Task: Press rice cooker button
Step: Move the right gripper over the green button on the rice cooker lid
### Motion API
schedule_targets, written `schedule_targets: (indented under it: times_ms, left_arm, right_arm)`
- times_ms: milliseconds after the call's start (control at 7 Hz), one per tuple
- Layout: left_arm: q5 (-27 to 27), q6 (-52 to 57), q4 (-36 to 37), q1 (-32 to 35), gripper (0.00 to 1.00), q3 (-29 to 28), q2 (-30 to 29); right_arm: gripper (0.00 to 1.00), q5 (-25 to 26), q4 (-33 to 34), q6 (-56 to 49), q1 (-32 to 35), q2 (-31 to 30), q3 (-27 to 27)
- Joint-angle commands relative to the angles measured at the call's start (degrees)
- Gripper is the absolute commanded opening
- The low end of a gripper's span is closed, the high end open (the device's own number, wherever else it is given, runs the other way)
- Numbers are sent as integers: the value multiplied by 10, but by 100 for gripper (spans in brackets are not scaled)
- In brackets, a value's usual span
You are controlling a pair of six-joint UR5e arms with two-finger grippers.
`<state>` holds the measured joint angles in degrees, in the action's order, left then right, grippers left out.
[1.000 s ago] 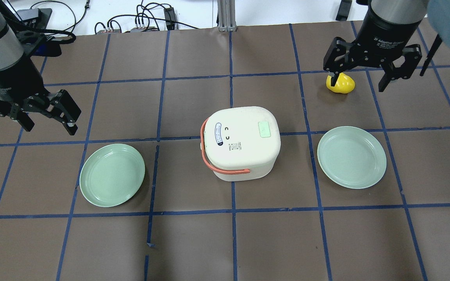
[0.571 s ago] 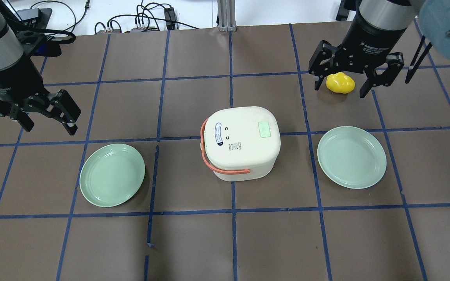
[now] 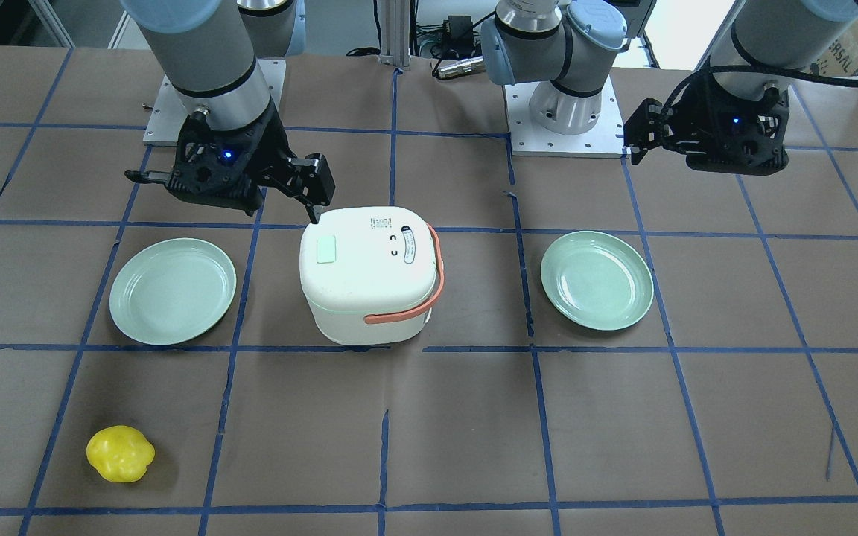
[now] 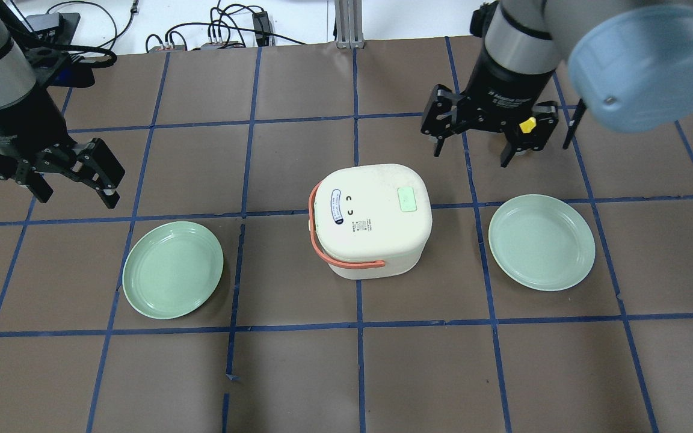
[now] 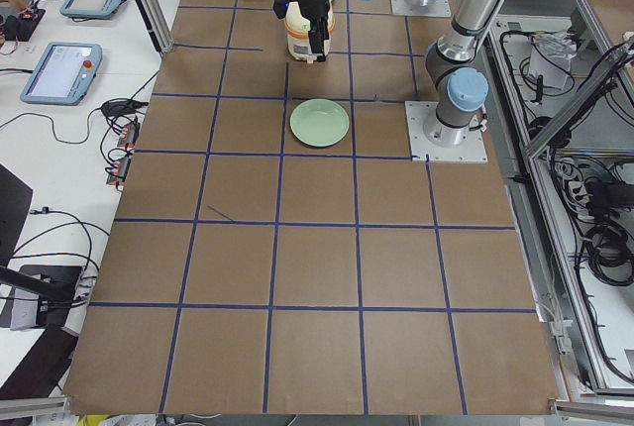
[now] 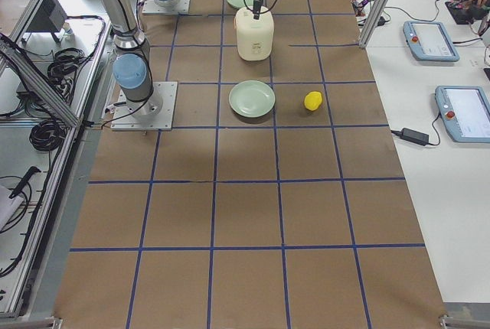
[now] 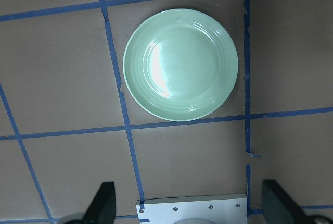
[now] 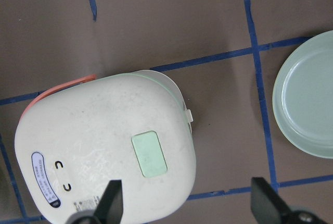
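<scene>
Brown gridded table (image 4: 298, 373), rice cooker (image 4: 372, 219) upright, green button (image 4: 407, 198) toward right end effector (image 4: 474, 153), fingers apart

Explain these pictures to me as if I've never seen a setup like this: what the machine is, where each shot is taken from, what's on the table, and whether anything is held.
This is a robot with two arms at a taped brown table. One shot looks down from behind it, one faces it, two look along the table's ends, and two come from cameras on the wrists.

On the table sits a white rice cooker with a pale green button on its lid, a green plate on each side (left plate, right plate), and a yellow toy pepper.

The right gripper hangs beyond the cooker, jaws open. The left gripper waits by its plate, jaws also open. Neither holds anything.
</scene>
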<state>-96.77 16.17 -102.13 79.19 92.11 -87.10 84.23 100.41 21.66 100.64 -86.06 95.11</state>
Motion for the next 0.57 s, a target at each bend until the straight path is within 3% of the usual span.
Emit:
schedule_targets:
  times_ms: [0, 143, 429]
  left_arm:
    - [0, 0, 0, 0, 100, 0, 0]
    - [0, 0, 0, 0, 100, 0, 0]
    - [0, 0, 0, 0, 100, 0, 0]
  right_arm:
    - [27, -13, 34, 5, 13, 7, 27]
    - [19, -22, 35, 5, 16, 15, 26]
    - [16, -26, 74, 0, 26, 42, 25]
